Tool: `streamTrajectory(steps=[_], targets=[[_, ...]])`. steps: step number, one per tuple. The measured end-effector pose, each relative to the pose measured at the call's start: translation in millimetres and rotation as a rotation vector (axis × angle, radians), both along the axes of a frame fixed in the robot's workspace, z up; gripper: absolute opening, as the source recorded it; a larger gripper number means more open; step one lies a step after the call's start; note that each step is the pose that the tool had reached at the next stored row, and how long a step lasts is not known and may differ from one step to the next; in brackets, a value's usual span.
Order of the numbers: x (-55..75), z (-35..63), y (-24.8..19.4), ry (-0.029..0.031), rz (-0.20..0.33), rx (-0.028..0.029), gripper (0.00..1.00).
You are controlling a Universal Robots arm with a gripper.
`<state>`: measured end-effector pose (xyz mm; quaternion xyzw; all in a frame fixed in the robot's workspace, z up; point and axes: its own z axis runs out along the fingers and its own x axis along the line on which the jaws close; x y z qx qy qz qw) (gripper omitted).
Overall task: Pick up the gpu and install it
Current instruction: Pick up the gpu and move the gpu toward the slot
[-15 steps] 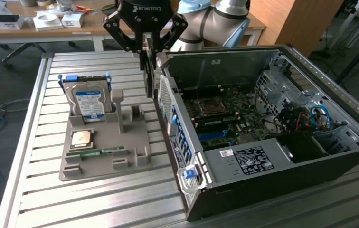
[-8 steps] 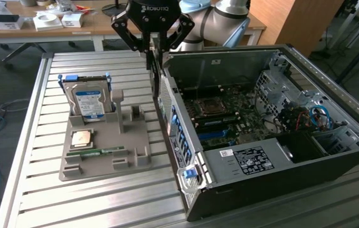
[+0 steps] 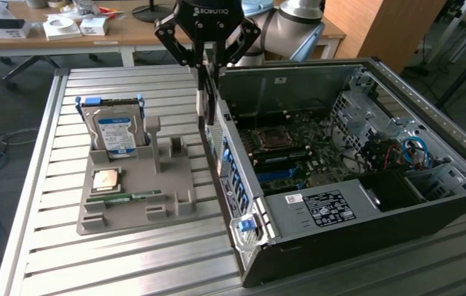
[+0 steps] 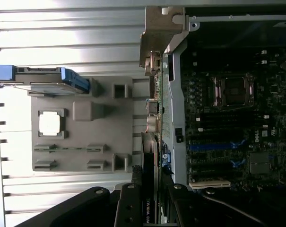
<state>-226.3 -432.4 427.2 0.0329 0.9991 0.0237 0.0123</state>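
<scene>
My gripper is shut on the gpu, a thin dark card that hangs upright below the fingers. Its dark end points down, beside the left wall of the open computer case. In the wrist view the gpu is seen edge-on between my gripper's black fingers. Its bracket sits over the case wall, beside the motherboard and its slots.
On the slatted metal table, at the exterior view's left of the case, stands a grey fixture tray. It holds a silver hard drive with a blue label, a processor chip and a green memory stick. Cables lie inside the case.
</scene>
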Motion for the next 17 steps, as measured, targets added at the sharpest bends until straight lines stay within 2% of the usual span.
streamTrajectory(steps=[17], targets=[[28.7, 0.0, 0.3, 0.0000, 0.000, 0.0000, 0.26]])
